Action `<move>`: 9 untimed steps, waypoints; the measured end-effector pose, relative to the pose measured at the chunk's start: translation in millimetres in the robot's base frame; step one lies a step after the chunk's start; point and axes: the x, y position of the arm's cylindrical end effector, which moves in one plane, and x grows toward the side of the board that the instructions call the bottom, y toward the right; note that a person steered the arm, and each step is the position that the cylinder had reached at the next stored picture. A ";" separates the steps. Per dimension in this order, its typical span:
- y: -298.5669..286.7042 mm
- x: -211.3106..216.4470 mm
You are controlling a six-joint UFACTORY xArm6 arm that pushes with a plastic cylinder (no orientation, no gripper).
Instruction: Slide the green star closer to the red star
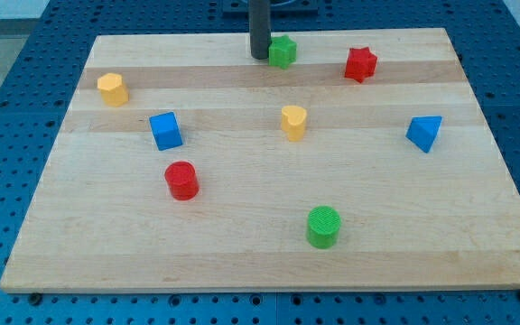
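The green star lies near the top edge of the wooden board, a little right of centre. The red star lies to its right, roughly a block's width and a half away. My tip stands on the board right at the green star's left side, touching it or very nearly so. The rod rises straight up out of the view's top.
On the board also lie a yellow block at the left, a blue cube, a red cylinder, a yellow block at the centre, a blue triangular block and a green cylinder.
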 end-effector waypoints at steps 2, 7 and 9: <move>11.2 13.4; 56.5 18.9; 86.6 6.3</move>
